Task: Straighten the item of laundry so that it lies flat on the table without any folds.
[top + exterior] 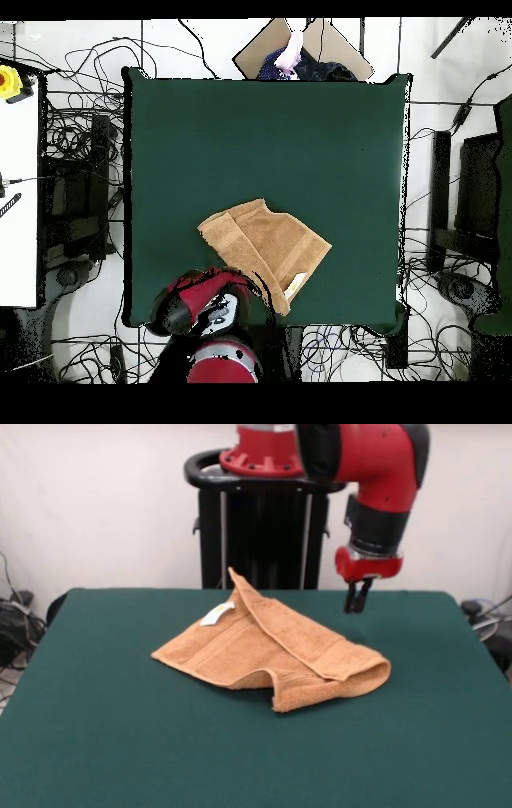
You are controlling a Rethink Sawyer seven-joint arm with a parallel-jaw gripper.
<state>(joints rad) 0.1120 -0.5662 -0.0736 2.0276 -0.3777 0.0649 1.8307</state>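
The towel [268, 644] lies near the middle of the green surface [96, 744], toward its pedestal side. It is not flat. One flap is folded over the main body along a diagonal crease, and the folded layer forms a rounded bulge at one end. The opposite end rises in a raised peak beside the small white tag [217, 614]. The long axis of the folded shape runs diagonally across the surface, from the peak at the rear down to the bulge nearer the camera in the front view.

The overhead view shows the same towel [265, 245] as a skewed quadrilateral with the folded band along one side.

The gripper [358, 598] hangs above the surface, beyond the folded band and apart from the cloth. It touches nothing. The fingers [362, 594] point straight down and appear pressed close together, holding nothing.

Key relation: the towel lies below the fingers and toward the camera side in the front view, with the folded flap as the nearest part. Judgement: the fold is not yet undone. The next move probably requires the fingers to spread, descend onto the flap edge, and draw it outward across the crease.
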